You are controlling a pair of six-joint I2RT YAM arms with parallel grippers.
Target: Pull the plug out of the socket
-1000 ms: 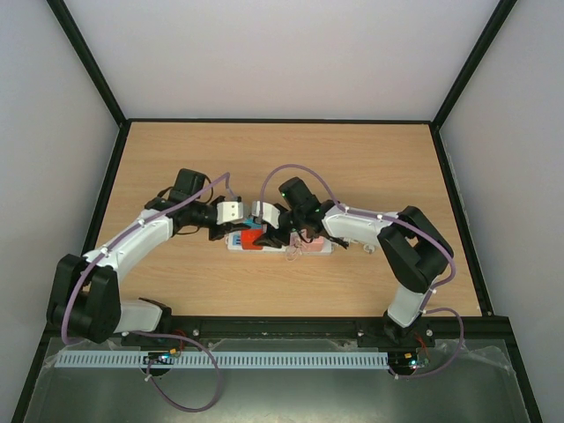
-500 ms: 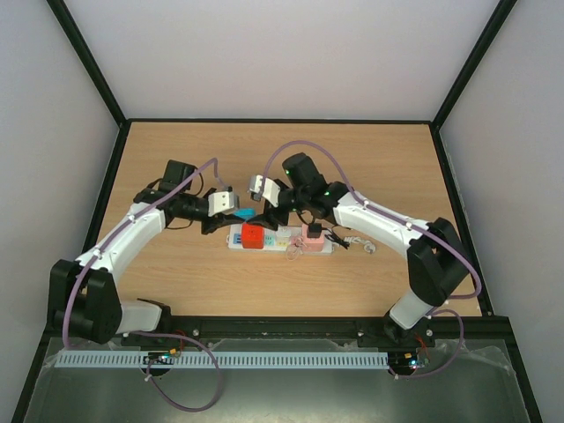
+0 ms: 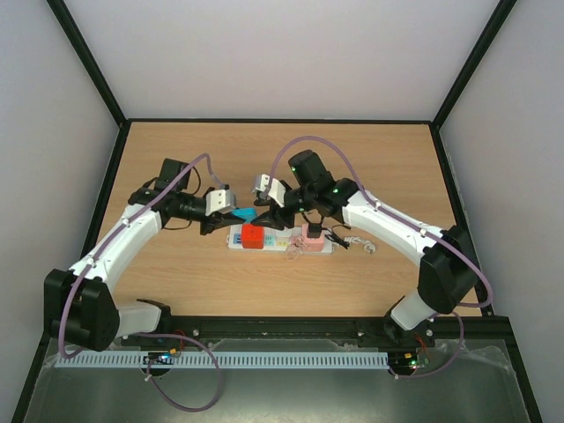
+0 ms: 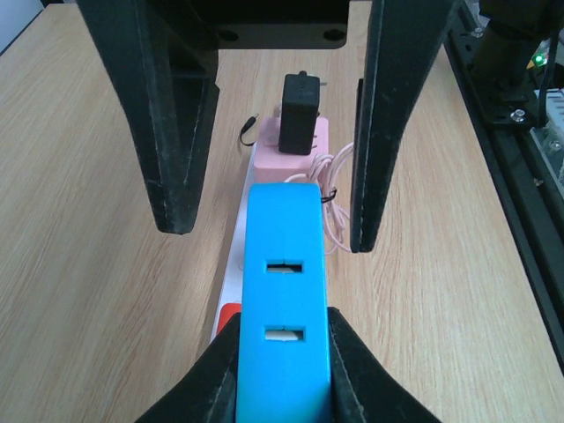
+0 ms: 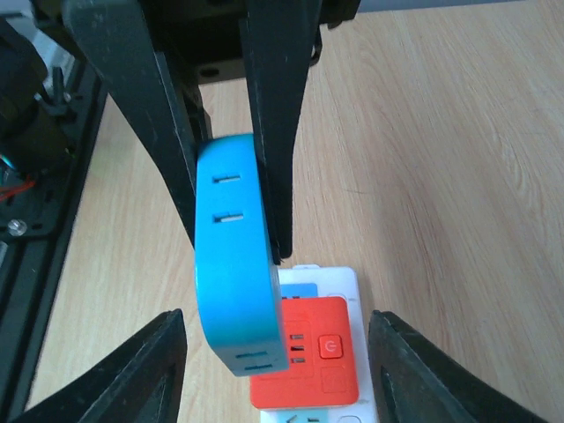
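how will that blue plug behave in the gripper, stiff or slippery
The blue plug looks like a rigid moulded block, so it probably won't flex in the left gripper. Its smooth, glossy sides and rounded end suggest it could slip or twist if the pinch loosens. It is compact beside the socket, so it is likely light.

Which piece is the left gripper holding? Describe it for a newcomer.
On the wooden table, find the long white power strip. Over its left end, the left gripper is shut on a bright blue plug. It alone is held off the strip; the red block and the pink block with its black adapter sit on it.
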